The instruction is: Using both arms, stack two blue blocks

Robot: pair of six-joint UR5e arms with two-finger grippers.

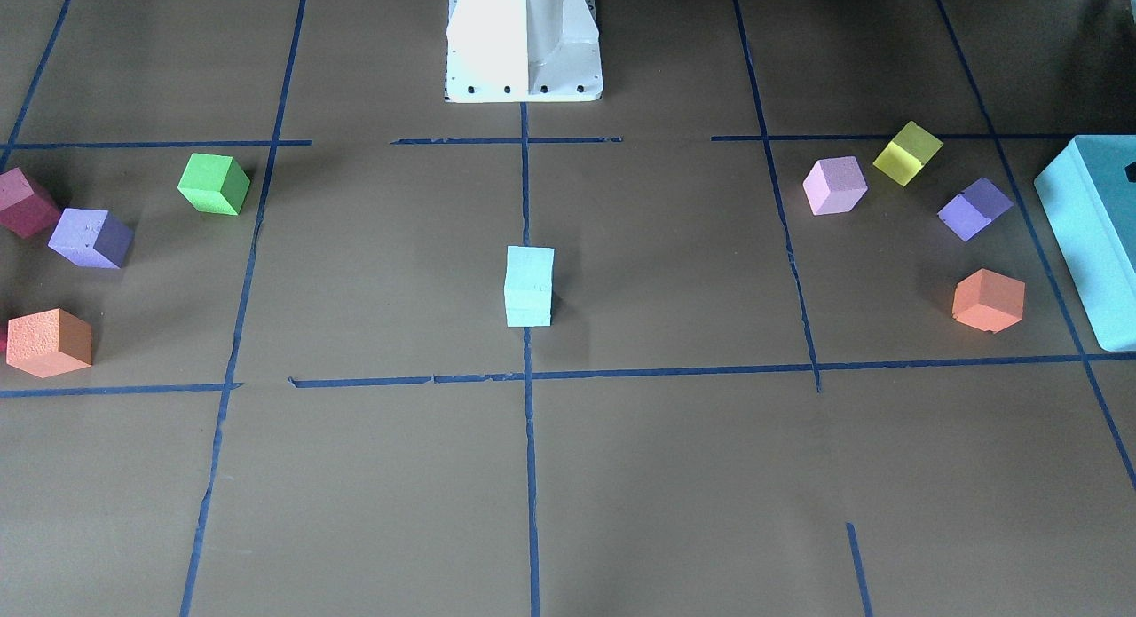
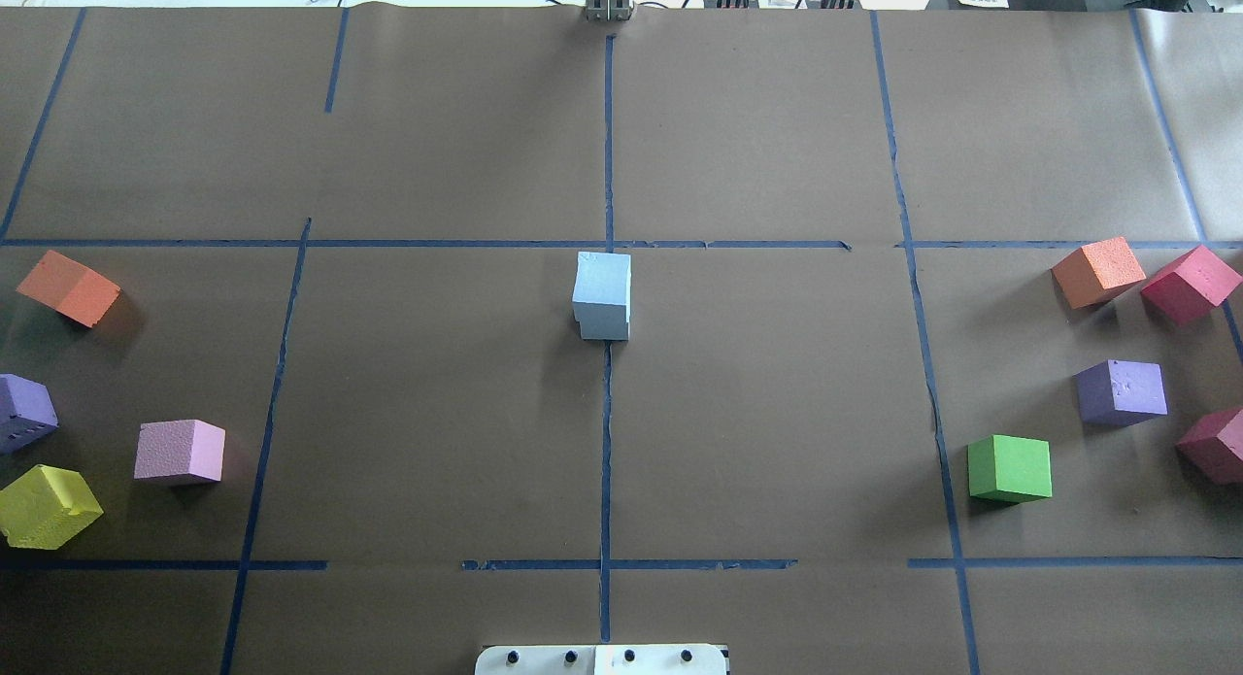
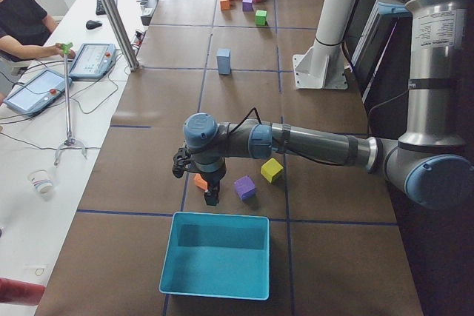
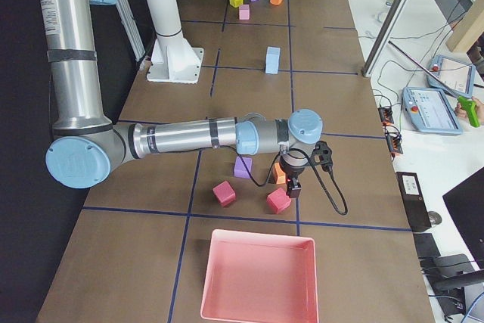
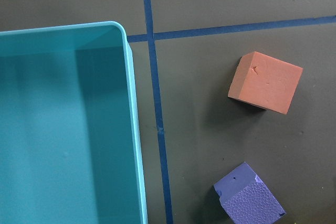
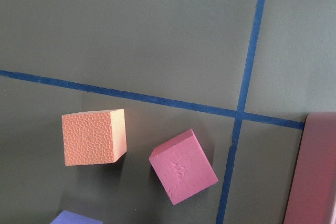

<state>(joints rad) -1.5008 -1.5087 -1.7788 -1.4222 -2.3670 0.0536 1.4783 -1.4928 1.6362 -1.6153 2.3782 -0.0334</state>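
The two pale blue blocks stand stacked, one on top of the other (image 1: 529, 286), on the centre tape line in the middle of the table. The stack also shows in the overhead view (image 2: 602, 306) and, far off, in the side views (image 3: 224, 61) (image 4: 272, 59). No gripper touches it. My left gripper (image 3: 211, 196) hangs over an orange cube beside the turquoise box at the table's left end. My right gripper (image 4: 293, 189) hangs over an orange cube near the pink tray at the right end. I cannot tell if either is open or shut. Neither wrist view shows fingers.
A turquoise box (image 1: 1092, 235) (image 5: 63, 129) stands at the left end and a pink tray (image 4: 257, 274) at the right end. Several orange, purple, pink, yellow, green and crimson cubes lie on both sides, such as the green cube (image 2: 1010, 468). The white base (image 1: 524, 40) stands behind the centre.
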